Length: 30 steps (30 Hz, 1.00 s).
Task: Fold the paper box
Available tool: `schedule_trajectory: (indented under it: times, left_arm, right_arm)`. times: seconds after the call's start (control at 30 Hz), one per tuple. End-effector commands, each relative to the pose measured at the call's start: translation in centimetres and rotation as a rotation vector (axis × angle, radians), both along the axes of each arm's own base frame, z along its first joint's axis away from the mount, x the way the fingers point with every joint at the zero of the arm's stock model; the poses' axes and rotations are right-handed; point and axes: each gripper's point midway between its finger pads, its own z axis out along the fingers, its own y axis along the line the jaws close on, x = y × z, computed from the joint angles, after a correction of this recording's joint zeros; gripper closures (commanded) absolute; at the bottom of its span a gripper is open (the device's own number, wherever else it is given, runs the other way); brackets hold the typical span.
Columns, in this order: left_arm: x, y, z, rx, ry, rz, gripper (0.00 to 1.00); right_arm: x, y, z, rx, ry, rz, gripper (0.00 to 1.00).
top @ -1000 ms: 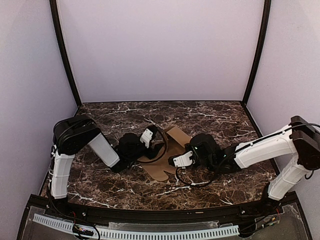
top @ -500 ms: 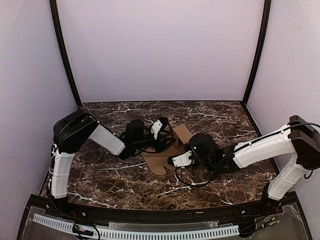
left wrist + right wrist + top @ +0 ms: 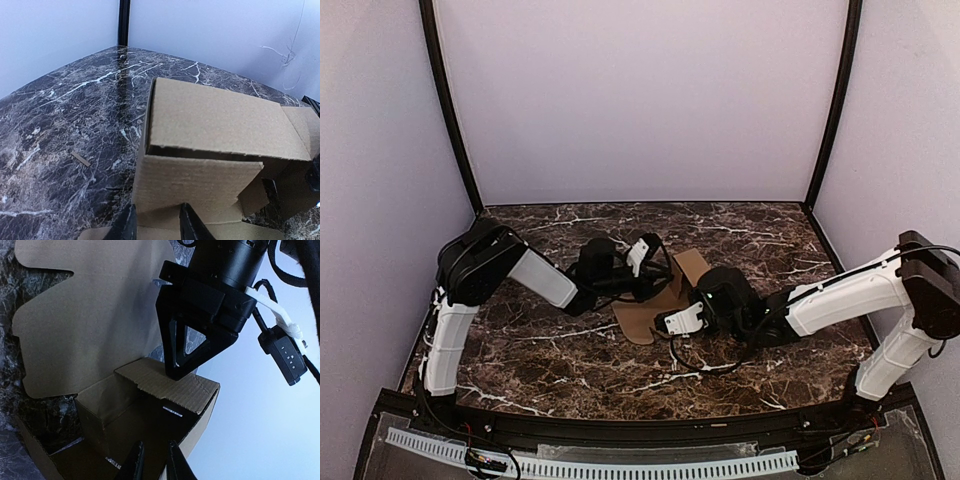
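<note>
Leftward no longer: over the last second the left arm has swung in toward the right arm, its fingers have drawn together, and the brown box is still half-formed, its tabbed sheet spread out.

The left gripper (image 3: 177, 373) comes down from above, and its two black fingers (image 3: 126, 228) stand part open at the corrugated edge of one short flap. The paper box (image 3: 220, 117) stands directly ahead of those fingers: the short flap stands in front of them, and beyond it a broad panel slopes away and blocks the view of most of the right arm. The right gripper (image 3: 155, 461) reaches in from the opposite side. Its fingers (image 3: 134, 460) stand close together, apparently nipping the box's near wall, with the open, dark inside just past their tips.

Beyond the right fingers, to their left, the unfolded part with rounded tabs (image 3: 90, 315) lies flat on the marble table (image 3: 65, 115). A small camera pod (image 3: 286, 353) on a white bracket hangs beside the left gripper's body.

Well to the left of the left fingers, a thin pale sliver (image 3: 80, 159) lies alone on the table. A black corner post (image 3: 123, 22) rises far ahead. A black cable (image 3: 695, 362) loops on the table below the right wrist.
</note>
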Motion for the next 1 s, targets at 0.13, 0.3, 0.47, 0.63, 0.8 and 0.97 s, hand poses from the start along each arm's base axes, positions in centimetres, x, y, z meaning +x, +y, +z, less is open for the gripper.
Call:
schedule_trajectory:
  times: [0.13, 0.3, 0.47, 0.63, 0.8, 0.97]
  left_arm:
    - [0.1, -0.4, 0.0, -0.038, 0.05, 0.012, 0.54]
    - [-0.4, 0.0, -0.1, -0.027, 0.052, 0.004, 0.53]
    - [-1.2, 0.8, 0.7, -0.002, 0.035, 0.006, 0.54]
    - [-2.2, 1.9, 0.7, 0.013, 0.057, 0.012, 0.55]
    - [-3.6, 3.9, 1.4, -0.041, 0.078, 0.052, 0.55]
    - [-5.1, 5.8, 3.2, -0.04, 0.045, 0.077, 0.54]
  right_arm:
    - [-1.5, 0.2, -1.0, -0.029, 0.064, 0.071, 0.85]
    - [-1.9, 0.4, -0.2, -0.02, 0.059, 0.107, 0.87]
    - [-2.0, 1.1, 0.4, -0.004, 0.056, 0.131, 0.94]
    - [-2.0, 1.7, 0.6, 0.011, 0.046, 0.153, 1.0]
    - [-2.1, 2.1, 1.1, 0.015, 0.011, 0.184, 1.0]
    - [-1.9, 3.6, 3.1, 0.046, -0.015, 0.192, 1.0]
